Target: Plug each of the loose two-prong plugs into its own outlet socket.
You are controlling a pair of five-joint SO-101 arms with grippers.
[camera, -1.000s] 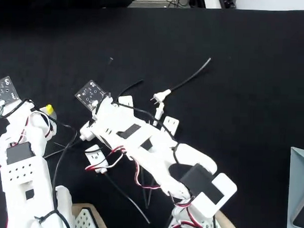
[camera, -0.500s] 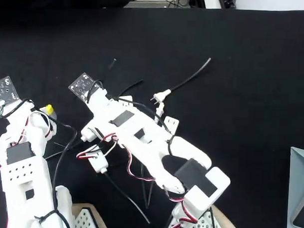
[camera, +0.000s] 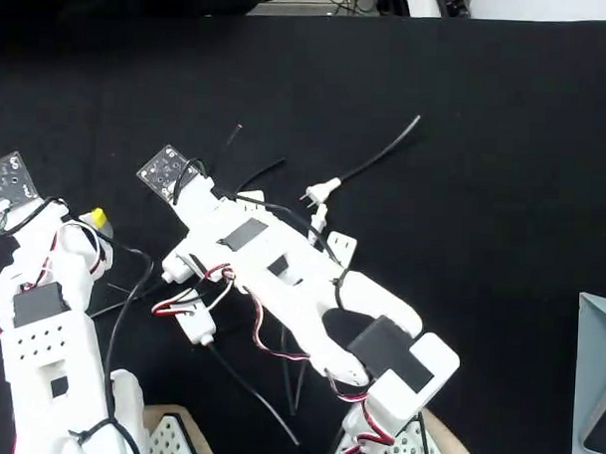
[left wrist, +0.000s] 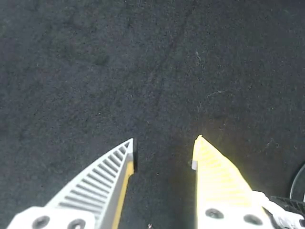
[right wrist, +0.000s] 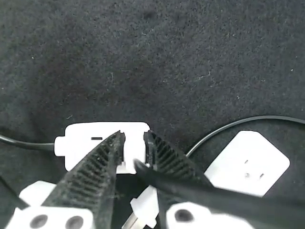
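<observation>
- While my right pincer sits right over a white outlet socket, I cannot tell whether it is closed on anything. A white piece low in the wrist view may be a plug, but that's a guess.
- Left pincer is open and empty, over bare table.
- One loose plug lies on the table beside the right arm, prongs free, not in any socket.
- Risk: a black cord curves close past the right pincer to the white piece that may be a plug. A sideways move could snag it and drag that piece out of place.
- Risk: the sockets look light and unfixed. Pushing prongs in could shove the block across the cloth instead of seating, unless the left pincer braces it.
- Risk: prongs slightly off the slots would tip the plug or jam it.
</observation>
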